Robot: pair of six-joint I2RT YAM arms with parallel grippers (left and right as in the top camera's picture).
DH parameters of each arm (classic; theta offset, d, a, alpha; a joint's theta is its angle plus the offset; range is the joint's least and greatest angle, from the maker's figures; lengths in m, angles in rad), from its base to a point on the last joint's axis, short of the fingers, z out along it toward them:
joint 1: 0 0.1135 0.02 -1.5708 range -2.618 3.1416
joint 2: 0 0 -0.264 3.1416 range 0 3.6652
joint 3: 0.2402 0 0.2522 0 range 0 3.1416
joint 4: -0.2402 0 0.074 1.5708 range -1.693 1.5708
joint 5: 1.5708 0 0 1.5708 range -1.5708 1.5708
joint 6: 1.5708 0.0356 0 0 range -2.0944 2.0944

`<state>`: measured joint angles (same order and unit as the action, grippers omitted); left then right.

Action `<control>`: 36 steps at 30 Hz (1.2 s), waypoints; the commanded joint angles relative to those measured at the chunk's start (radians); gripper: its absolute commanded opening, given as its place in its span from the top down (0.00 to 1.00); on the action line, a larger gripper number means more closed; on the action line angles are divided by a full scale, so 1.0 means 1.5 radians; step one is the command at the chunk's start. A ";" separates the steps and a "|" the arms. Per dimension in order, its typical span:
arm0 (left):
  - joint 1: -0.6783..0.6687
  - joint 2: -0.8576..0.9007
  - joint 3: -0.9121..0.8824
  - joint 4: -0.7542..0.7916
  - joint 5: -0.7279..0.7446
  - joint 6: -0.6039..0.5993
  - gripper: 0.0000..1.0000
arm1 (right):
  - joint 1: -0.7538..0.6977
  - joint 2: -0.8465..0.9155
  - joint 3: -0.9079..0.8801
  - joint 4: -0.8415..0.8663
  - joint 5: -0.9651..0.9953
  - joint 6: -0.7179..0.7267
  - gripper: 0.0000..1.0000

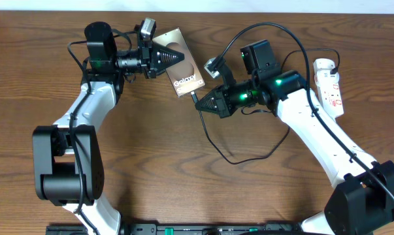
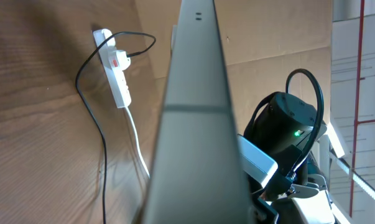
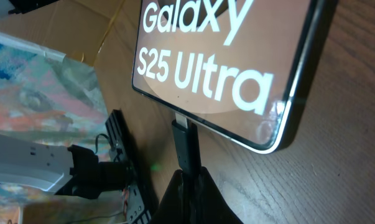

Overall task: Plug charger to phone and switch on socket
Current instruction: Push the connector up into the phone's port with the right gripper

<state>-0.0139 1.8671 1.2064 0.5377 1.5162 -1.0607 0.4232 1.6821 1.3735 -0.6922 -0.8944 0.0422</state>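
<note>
Phone, a flat brown-grey slab lettered "Galaxy S25 Ultra", meets the small black plug tip at its bottom edge.

The left tool is clamped on the phone's side. The right tool pinches the thin black charger just behind its tip, with the phone's edge straight ahead of its fingers. I'd judge the tip is at the port or barely in, so the push should run dead along the plug's own line with no twist, while the left tool braces the phone. The right wrist view shows that joint close up, where overhead gives only a speck. Overhead alone shows both tools and the slack cable trailing behind the right one. The left wrist view, half blocked by the phone's edge, shows the short white power strip with red switches well beyond on the wooden surface, untouched.
</note>
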 commanded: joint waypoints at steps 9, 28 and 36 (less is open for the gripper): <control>-0.002 0.002 0.006 0.007 0.037 0.061 0.93 | 0.006 -0.003 0.008 0.011 0.000 0.022 0.99; -0.003 0.002 0.006 -0.003 0.037 0.048 0.92 | 0.004 -0.003 0.008 0.054 0.007 0.028 0.99; -0.004 0.002 0.006 -0.003 0.037 0.048 0.93 | 0.005 -0.003 0.008 0.063 0.021 0.039 0.99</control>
<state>-0.0017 1.8671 1.2064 0.5316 1.4887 -0.9943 0.4278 1.6821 1.3716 -0.6304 -0.8661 0.0956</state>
